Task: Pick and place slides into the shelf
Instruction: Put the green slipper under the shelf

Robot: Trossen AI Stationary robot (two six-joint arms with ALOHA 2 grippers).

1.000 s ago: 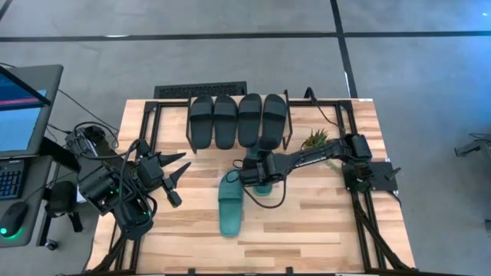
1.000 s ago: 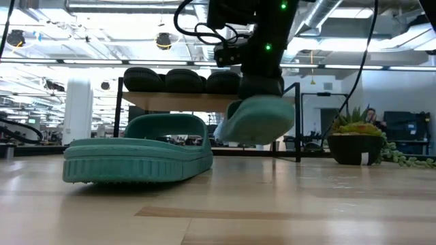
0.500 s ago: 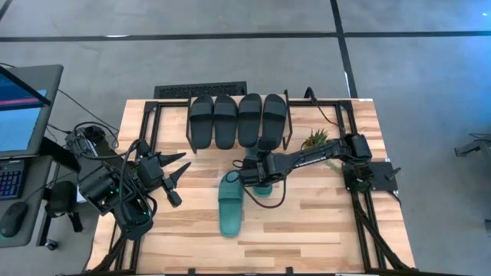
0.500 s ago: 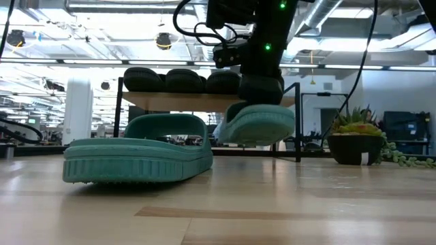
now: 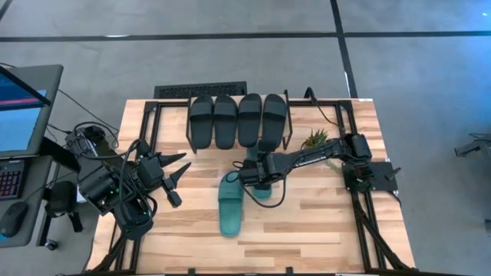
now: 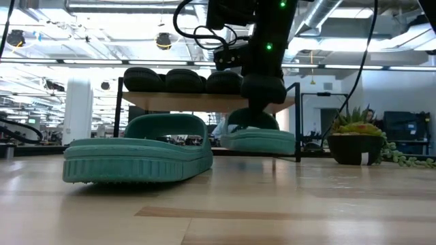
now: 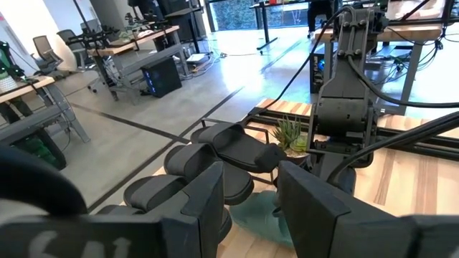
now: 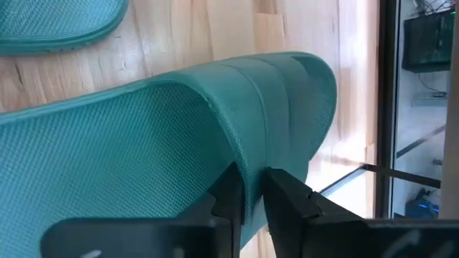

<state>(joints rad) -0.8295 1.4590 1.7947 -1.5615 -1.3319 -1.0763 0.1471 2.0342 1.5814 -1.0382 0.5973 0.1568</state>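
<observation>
Four black slides lie side by side on the shelf's plank top. One teal slide lies sole down on the table in front of the shelf, large in the low view. My right gripper reaches in from the table's right and is nearly shut on the second teal slide, just right of the first. That slide sits level and low over the table; whether its sole touches the wood I cannot tell. My left gripper waits open near the table's left side. My right gripper pinches the teal slide's wide strap at its edge between the two fingers, one finger on each face of the strap. The fingers come from above, pointing down. The slide hangs level below them.
A small potted plant stands right of the shelf, close to the right arm. Black frame rails run along the table's left and right sides. Bare wood lies between the teal slides and the table's near edge.
The held teal slide has come down and tipped from tilted, with one end raised, to level close over the table. My right gripper has sunk a little with it and opened slightly. The other teal slide and my left arm have kept still.
</observation>
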